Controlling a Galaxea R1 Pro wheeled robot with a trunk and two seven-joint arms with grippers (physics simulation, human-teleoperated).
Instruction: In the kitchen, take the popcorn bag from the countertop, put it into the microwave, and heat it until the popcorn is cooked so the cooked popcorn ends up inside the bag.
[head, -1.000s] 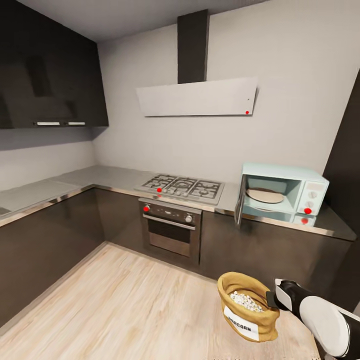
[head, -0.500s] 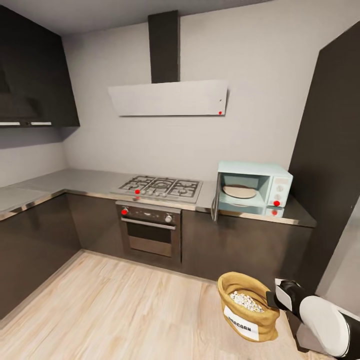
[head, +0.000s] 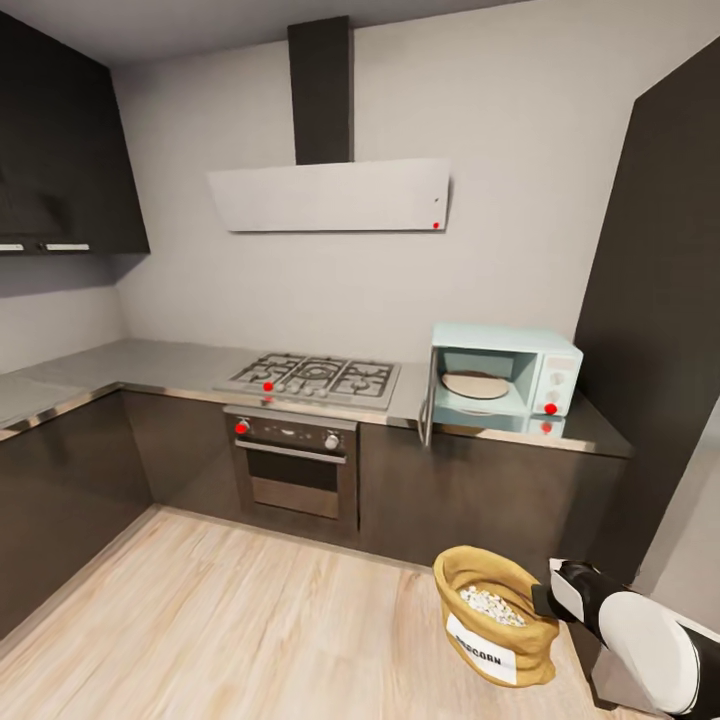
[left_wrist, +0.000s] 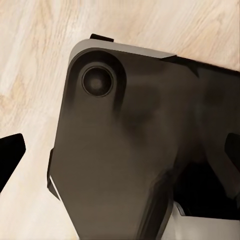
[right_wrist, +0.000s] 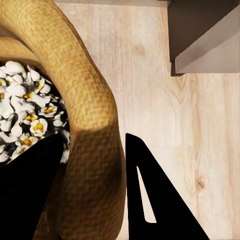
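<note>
While camera swung right, centring open mint-white boxy microwave (head: 505, 372) on grey worktop (head: 160, 362), right fingers (right_wrist: 107, 200) stay clamped on tan crumpled popcorn bag's (head: 493, 613) rim; left fingers: cannot tell.

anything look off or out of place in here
Two things. The microwave stands on the countertop with its door swung open and its turntable bare. The popcorn bag is not inside it: it hangs over the floor from the right gripper, whose jaws pinch its rolled rim, white kernels showing.
</note>
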